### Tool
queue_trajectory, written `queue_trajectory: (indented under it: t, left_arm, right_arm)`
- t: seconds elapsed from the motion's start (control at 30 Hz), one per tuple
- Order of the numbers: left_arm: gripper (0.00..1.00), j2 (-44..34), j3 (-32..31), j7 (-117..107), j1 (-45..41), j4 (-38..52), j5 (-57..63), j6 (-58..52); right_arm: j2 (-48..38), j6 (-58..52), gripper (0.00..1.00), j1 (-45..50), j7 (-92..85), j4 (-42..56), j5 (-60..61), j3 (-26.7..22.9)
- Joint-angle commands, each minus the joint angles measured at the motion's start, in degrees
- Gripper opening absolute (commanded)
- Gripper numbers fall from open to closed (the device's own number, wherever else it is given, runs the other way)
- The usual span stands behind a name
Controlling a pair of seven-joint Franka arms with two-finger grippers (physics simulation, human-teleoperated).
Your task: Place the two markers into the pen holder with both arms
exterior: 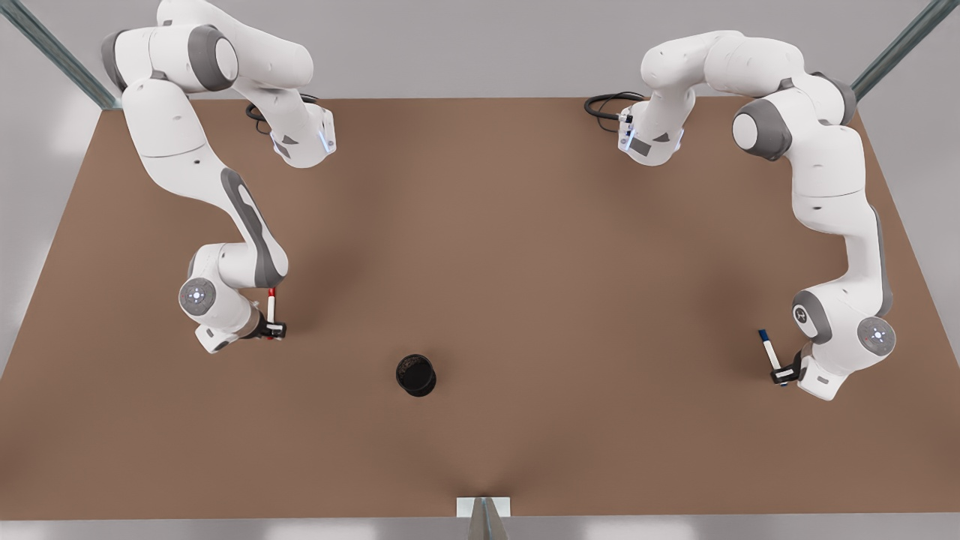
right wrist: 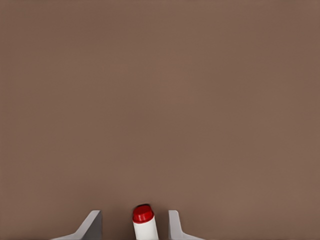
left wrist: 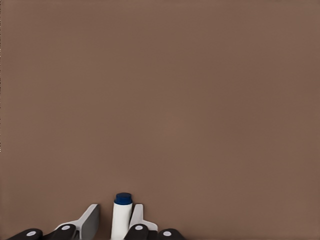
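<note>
We find the task barely begun: neither marker is in the pen holder point(exterior: 415, 374), which stands alone on the brown counter point(exterior: 525, 262) at lower centre of the front view.

The left claw point(exterior: 784, 373), at the lower right of that view, sits around the blue marker point(exterior: 769, 352). In the left wrist view the blue marker point(left wrist: 121, 215) lies against one finger point(left wrist: 137, 218) while the other stands a little off, so the grip looks partly closed, not yet firm.

The right claw point(exterior: 274, 328), at the lower left of the front view, straddles the red marker point(exterior: 271, 304). In the right wrist view the red marker point(right wrist: 145, 223) has clear gaps to both fingers point(right wrist: 91, 226), so this claw is open and grips nothing.

Gripping, lifting, carrying and dropping both markers all remain, as we judge it.
</note>
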Motion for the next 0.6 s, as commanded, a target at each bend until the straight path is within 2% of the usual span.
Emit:
queue_trajectory:
  t: [0.0,0.07,0.17,0.2,0.3,0.4,0.47,0.5,0.57]
  left_arm:
    - [0.39,-0.06,0.0,-1.35,0.05,0.06,-0.37,0.07]
    - [0.35,-0.06,0.0,-1.18,0.05,0.06,-0.29,0.07]
    - [0.27,-0.06,-0.09,-1.35,0.13,0.23,-3.79,0.16]
    - [0.21,-0.06,0.0,-1.27,-0.04,0.23,-3.8,0.07]
    - [0.21,-0.06,0.0,-1.27,-0.04,0.23,-3.8,0.07]
    - [0.21,-1.47,-0.17,-1.27,-0.57,0.58,-3.71,-0.89]
    - [0.21,-5.77,-0.35,-1.35,-5.14,0.85,-3.8,-10.99]
    - [0.21,-9.11,-4.21,-1.44,-6.02,0.94,-5.82,-18.2]
    - [0.21,-13.42,-14.75,-2.05,-6.11,3.57,-10.48,-24.19]
  right_arm:
    - [0.0,0.64,0.59,0.0,-0.32,0.06,0.08,0.0]
    - [0.0,0.64,0.57,0.0,-0.32,-0.21,0.08,0.0]
    - [0.0,0.72,0.47,0.0,-0.32,-0.3,0.08,0.0]
    - [0.0,0.72,0.43,0.0,-0.32,-0.3,0.08,0.0]
    - [0.17,0.72,0.37,0.0,-0.32,-0.3,0.08,0.0]
    - [0.26,0.64,0.37,0.0,-0.76,-0.3,0.08,0.0]
    - [0.26,0.55,0.37,0.0,-1.72,-0.73,0.08,0.0]
    - [0.26,0.46,0.37,0.0,-1.81,-0.82,0.08,0.0]
    - [0.26,0.64,0.37,-0.09,-1.81,-1.0,0.08,0.0]
